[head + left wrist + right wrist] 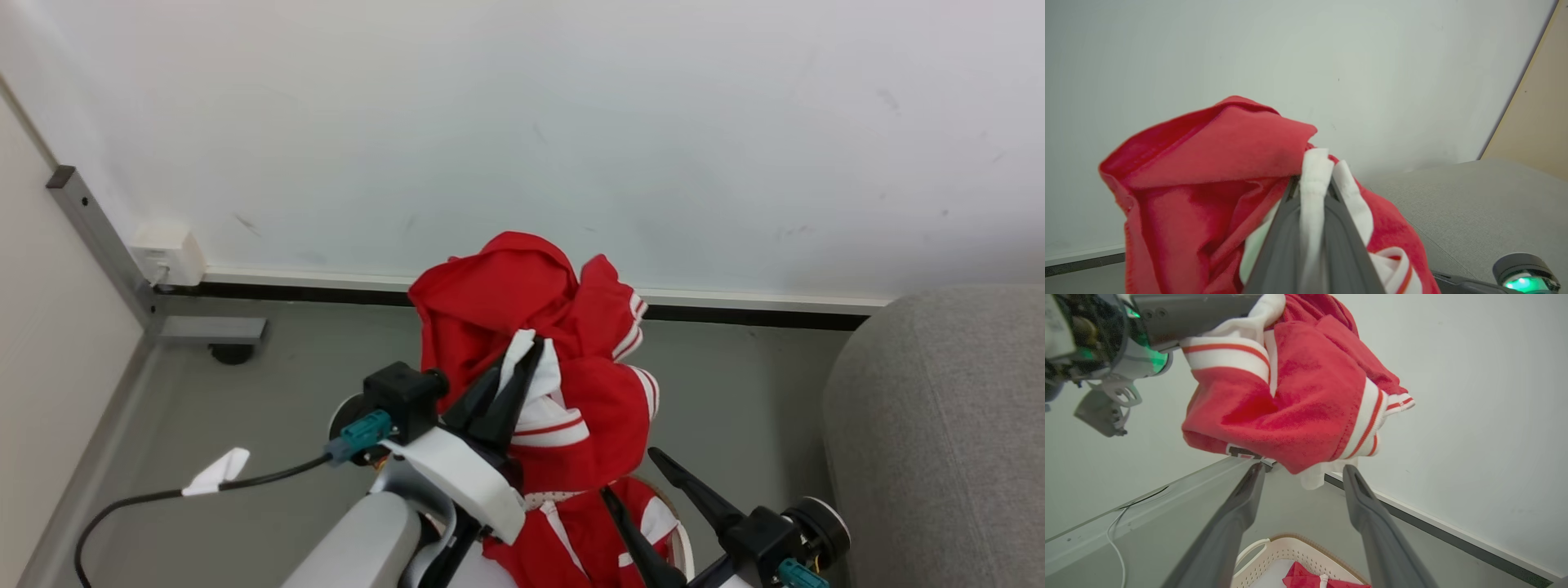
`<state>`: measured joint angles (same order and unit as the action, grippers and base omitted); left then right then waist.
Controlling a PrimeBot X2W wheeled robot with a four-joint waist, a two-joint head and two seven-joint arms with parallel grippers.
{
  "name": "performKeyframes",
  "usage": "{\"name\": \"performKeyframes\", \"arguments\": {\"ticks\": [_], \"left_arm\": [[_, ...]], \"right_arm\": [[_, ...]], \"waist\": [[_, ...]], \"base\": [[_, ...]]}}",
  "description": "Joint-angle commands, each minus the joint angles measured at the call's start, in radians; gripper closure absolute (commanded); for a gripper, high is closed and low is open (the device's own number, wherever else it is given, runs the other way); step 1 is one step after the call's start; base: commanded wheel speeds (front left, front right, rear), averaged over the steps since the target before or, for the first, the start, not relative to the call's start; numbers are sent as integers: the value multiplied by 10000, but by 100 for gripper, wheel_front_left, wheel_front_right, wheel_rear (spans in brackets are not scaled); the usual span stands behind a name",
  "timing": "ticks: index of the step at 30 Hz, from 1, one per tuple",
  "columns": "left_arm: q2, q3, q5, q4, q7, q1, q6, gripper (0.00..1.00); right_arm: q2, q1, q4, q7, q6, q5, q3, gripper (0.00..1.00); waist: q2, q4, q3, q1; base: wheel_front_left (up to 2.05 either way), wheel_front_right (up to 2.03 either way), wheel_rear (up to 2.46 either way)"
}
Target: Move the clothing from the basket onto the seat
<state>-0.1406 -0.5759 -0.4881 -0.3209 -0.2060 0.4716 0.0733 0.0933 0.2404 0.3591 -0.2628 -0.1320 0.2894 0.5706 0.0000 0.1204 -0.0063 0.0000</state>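
Two dark fingers of our left gripper are pressed together on a white fold of a red garment. The garment hangs bunched from them in the air, with its striped trim showing on our right side. Behind it is the pale wall, and the grey floor is under it. Lower down, our right gripper has its fingers spread wide with nothing between them, the tips just beneath the hanging cloth. We cannot tell whether they touch it. Under that gripper the basket stands on the floor with more red clothing inside. The seat is off to our right, well apart from the held garment. A black cable hangs from our left gripper on our left.
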Motion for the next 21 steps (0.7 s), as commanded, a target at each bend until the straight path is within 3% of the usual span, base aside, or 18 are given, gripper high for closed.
{"name": "performKeyframes", "arguments": {"ticks": [1, 21], "left_arm": [[90, -153, -45, -82, 18, 126, 86, 100], [653, -1672, -147, -940, 31, 147, 427, 100]], "right_arm": [[42, 289, 280, -29, 23, -163, 200, 0], [-105, 1176, 1265, -32, 25, -677, 97, 2]], "waist": [[0, 263, -90, 0], [0, 1430, -304, 0]], "base": [[0, 0, 0], [0, 0, 0]]}}
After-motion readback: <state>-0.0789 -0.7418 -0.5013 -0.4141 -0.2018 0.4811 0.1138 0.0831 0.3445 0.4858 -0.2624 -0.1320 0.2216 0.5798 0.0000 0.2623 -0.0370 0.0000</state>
